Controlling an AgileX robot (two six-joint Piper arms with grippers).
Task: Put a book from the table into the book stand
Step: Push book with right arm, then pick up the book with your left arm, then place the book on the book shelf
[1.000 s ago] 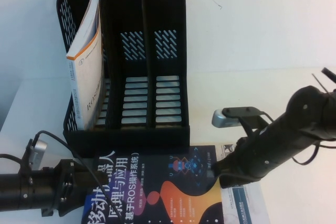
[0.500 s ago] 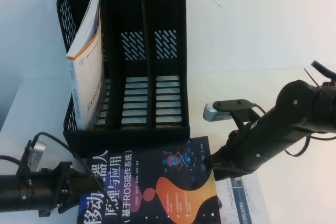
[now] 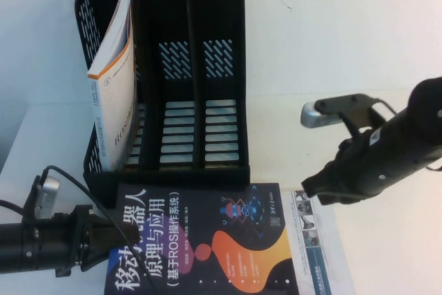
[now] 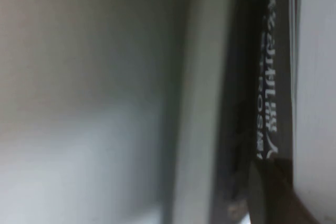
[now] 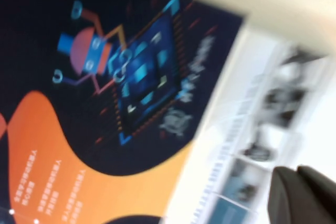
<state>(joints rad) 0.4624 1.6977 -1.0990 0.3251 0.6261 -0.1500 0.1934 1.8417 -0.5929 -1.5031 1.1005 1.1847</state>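
The black book (image 3: 207,240) with white characters and orange blobs lies flat on the white table (image 3: 331,60), just in front of the black book stand (image 3: 166,81). My left gripper (image 3: 105,248) lies low at the book's left edge and is shut on its spine, which shows right of centre in the left wrist view (image 4: 268,77). My right gripper (image 3: 312,190) is shut and empty. It hangs just off the book's right top corner, above a white book. The right wrist view shows the black book's cover (image 5: 105,87) and the shut right gripper (image 5: 291,177).
A white-and-orange book (image 3: 114,81) leans in the stand's left compartment; the middle and right compartments hold nothing. A white book with car pictures (image 3: 321,240) lies under the black book's right side and also shows in the right wrist view (image 5: 262,129).
My right gripper has come off the black book's top right corner and moved right and up. The book, tilted half a second ago, lies square to the stand again.
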